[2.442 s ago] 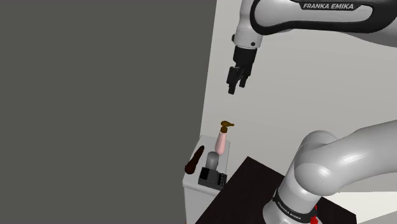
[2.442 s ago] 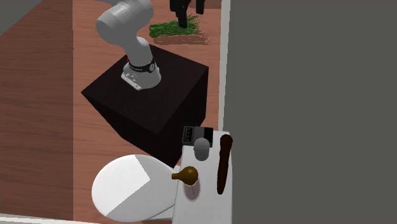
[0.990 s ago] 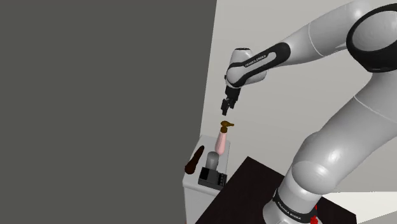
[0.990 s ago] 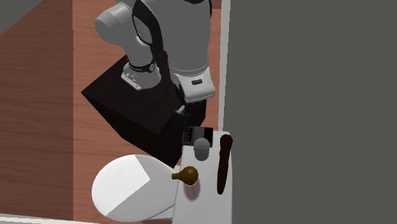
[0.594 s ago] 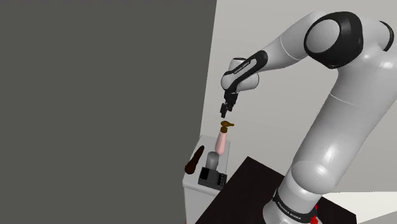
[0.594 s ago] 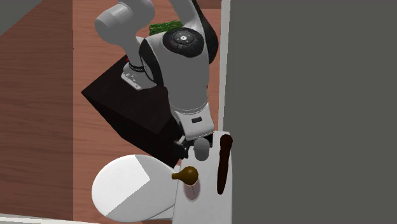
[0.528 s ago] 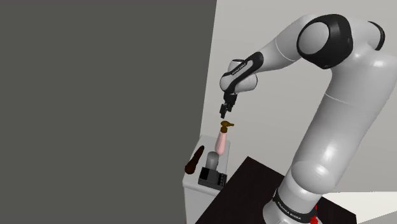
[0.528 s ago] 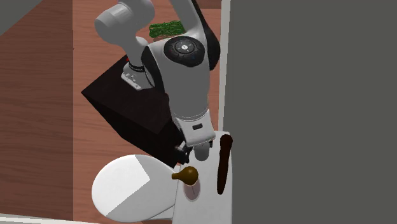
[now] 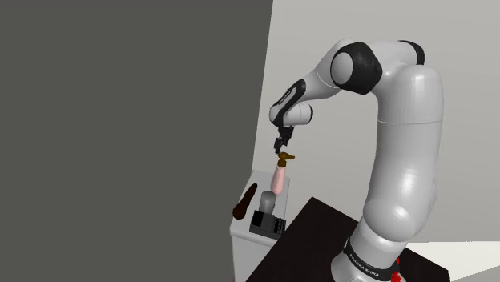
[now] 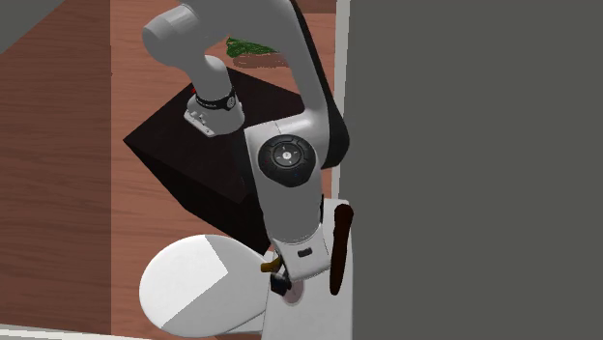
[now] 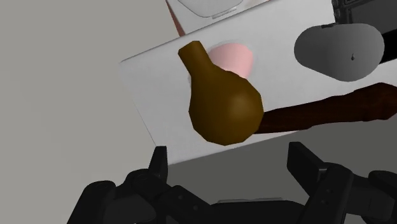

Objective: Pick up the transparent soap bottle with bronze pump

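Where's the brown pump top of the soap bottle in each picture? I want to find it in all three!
Shoulder view: the brown pump is near the middle, right under the tool.
Second exterior view: a bit of it peeks out beside the white arm, low down.
Wrist view: it is the big brown blob just ahead of the open tool.
Shared landmark: the long dark brown stick next to it.

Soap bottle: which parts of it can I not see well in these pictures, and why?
- Second exterior view: the arm hides the soap bottle; just the tip of its bronze pump and part of its pink body peek out.
- Wrist view: the bronze pump covers most of the bottle's pink body.
- Shoulder view: too small to tell whether the gripper touches the pump.
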